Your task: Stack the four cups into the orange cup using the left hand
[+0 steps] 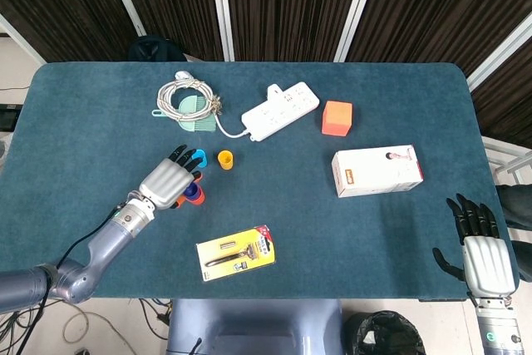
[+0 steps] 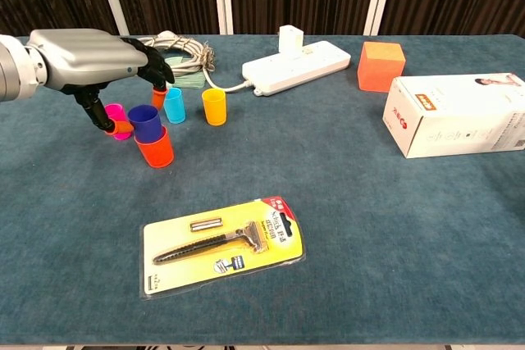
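One blue cup (image 2: 146,123), gripped by left hand (image 2: 86,59) fingers (image 2: 156,71), sits in orange cup (image 2: 156,151).

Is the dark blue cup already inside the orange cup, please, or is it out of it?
In: the blue cup sits partly nested in the orange cup, its rim and upper wall above the orange rim, with the left robot hand at it.

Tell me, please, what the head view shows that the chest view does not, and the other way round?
Only the head view shows the right robot hand, open at the table's near edge, plus the floor and bin beyond it.

Only the chest view shows the pink cup clearly, and the blue cup lowered partly into the orange cup.

Both show the left robot hand holding the blue cup, the light blue cup, yellow cup, razor pack, power strip, orange block and white box.
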You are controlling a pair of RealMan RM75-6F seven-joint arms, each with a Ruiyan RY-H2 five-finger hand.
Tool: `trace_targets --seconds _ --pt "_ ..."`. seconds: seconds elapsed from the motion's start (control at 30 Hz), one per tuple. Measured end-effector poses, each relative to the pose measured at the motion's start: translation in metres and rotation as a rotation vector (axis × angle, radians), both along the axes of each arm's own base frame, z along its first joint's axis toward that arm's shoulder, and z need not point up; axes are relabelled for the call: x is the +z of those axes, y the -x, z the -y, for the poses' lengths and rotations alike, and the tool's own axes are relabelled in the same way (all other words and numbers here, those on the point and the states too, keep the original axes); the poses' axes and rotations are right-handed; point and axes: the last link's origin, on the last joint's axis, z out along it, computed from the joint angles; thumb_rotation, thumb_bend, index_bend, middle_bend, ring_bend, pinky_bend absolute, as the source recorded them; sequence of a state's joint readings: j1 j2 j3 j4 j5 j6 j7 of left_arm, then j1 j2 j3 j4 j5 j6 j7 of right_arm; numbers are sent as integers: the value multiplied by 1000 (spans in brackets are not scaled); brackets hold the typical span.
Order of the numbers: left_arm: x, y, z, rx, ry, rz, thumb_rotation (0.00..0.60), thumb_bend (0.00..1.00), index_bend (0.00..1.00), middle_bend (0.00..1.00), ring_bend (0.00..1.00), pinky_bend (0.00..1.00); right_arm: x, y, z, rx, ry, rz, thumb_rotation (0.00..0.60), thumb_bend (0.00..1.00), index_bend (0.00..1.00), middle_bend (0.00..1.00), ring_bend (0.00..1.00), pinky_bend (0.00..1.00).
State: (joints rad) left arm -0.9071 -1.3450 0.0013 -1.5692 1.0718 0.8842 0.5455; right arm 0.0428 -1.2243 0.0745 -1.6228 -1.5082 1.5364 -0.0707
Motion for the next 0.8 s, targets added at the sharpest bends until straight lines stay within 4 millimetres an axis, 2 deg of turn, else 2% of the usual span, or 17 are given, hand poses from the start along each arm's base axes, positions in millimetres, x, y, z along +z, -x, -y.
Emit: trace_targets --seconds 0.2,0.33,0.63,0.8 --pt "0 2 0 -4 -8 -23 600 305 144 121 0 0 0 0 0 -2 0 -1 600 344 89 44 87 36" --pt "1 -1 1 -10 -14 -18 600 304 101 119 0 0 1 0 0 -4 1 0 600 343 89 44 87 36" --pt "7 -5 0 -6 -42 6 600 299 80 118 0 0 2 1 0 -10 5 1 600 343 89 44 87 36" --pt "10 -14 -7 8 -65 71 600 296 80 118 0 0 3 2 1 -14 11 2 600 343 89 44 87 36"
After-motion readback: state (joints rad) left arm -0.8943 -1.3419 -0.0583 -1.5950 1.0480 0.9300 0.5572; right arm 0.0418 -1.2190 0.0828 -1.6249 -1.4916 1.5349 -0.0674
